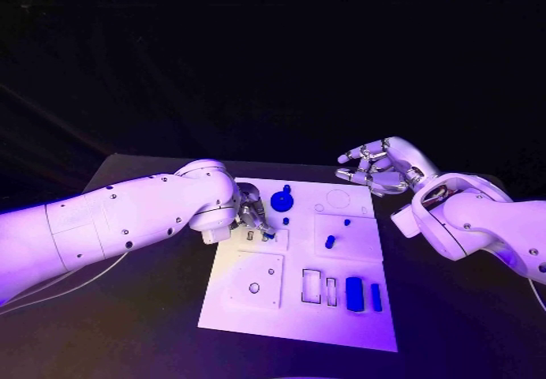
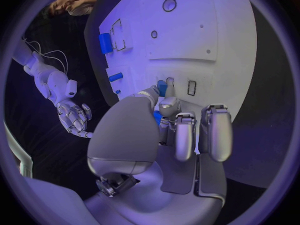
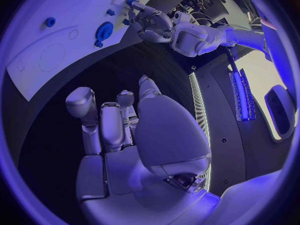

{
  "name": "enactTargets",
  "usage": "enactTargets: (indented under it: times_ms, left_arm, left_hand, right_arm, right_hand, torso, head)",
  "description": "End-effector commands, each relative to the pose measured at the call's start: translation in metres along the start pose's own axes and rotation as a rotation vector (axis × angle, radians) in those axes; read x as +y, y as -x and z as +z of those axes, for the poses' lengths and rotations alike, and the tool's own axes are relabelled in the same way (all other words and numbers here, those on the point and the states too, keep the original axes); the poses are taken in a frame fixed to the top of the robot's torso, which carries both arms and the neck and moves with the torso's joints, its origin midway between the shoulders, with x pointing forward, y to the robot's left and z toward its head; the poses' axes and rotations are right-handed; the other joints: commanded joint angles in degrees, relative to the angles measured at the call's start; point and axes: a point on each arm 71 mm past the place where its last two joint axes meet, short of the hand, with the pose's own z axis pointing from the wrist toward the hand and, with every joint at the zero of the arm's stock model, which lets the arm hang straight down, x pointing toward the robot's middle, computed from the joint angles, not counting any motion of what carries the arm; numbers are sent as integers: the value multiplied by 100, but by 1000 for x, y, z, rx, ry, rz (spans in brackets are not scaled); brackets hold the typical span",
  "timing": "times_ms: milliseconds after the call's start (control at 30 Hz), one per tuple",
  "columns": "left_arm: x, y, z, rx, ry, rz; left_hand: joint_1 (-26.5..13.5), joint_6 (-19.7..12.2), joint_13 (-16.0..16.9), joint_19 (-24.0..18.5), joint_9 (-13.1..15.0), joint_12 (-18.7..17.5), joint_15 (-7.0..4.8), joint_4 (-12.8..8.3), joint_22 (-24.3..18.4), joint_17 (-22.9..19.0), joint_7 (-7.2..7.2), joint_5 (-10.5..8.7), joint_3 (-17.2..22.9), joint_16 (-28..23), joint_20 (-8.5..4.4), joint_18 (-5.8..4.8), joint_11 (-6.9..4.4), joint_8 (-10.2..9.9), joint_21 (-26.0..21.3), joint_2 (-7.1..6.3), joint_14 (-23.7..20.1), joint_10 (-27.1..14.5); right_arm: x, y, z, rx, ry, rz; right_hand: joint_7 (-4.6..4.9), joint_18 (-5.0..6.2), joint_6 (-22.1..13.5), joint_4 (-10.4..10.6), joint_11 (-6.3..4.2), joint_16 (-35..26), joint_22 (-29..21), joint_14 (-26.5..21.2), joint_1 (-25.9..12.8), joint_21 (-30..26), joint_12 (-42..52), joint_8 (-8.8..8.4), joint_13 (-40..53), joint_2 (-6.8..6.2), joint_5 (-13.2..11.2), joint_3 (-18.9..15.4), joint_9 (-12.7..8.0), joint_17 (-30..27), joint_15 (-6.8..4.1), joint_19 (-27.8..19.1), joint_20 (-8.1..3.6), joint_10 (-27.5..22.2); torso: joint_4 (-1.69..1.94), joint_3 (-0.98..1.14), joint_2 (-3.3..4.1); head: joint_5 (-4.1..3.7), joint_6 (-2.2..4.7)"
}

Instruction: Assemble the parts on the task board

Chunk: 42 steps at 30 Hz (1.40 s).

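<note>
The white task board (image 1: 298, 312) lies on the black tabletop (image 1: 148, 316) in a dark room; the left robot hand (image 1: 252, 212) pinches a blue part (image 2: 162, 88), the right robot hand (image 1: 375, 166) hangs open.

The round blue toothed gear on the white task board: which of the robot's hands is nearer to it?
Left. The left hand works on the board just beside the blue gear; the right hand hovers off the white task board's far corner, holding nothing.
</note>
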Motion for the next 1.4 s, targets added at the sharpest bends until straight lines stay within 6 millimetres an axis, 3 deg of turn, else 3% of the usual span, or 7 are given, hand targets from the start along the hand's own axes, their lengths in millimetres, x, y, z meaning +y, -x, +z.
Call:
enactTargets:
  times_ms: [33,333,467,1400]
  left_arm:
    - [2,-2,-1,17,8,-41]
    - [10,-2,-8,22,10,-120]
    - [13,-2,-10,18,13,-145]
    - [14,-3,-10,-63,30,-67]
  left_hand:
    - [-80,58,-8,119,56,-34,-15,-114,403,1506,-27,-1,226,14,7,-76,18,17,18,-92,602,13]
    - [-269,114,101,112,113,68,-28,-214,391,1506,-50,-2,506,14,-4,-72,-2,48,9,-253,602,112]
    - [-365,142,161,110,142,124,-40,-266,385,1506,-66,-2,618,14,-14,-71,-15,67,5,-311,602,164]
    - [-647,216,264,133,200,220,-68,-368,428,1506,-98,-3,786,14,-43,-79,-45,104,23,-473,602,269]
  right_arm:
    - [1,-1,0,15,8,-3]
    - [0,-1,0,13,5,-3]
    - [0,0,0,12,4,-3]
    - [0,-1,-1,22,6,-1]
  right_hand:
    - [4,102,-24,-6,10,-37,-7,-40,-11,-22,-36,18,-6,50,35,-28,6,-8,9,-38,0,-46]
    - [4,103,-25,-2,11,-43,-11,-41,-15,-30,-39,19,-12,53,39,-32,6,-11,9,-38,0,-48]
    - [4,103,-25,-1,11,-43,-12,-41,-16,-32,-40,19,-13,53,40,-33,6,-11,9,-39,0,-49]
    - [5,103,-26,13,12,-56,-19,-41,-36,-46,-42,23,-25,57,46,-49,8,-18,9,-35,-1,-51]
  torso:
    - [-1,2,2]
    - [8,1,5]
    - [3,2,3]
    - [-5,2,11]
  head:
    - [12,5]
    - [7,40]
    - [15,24]
    - [19,-20]
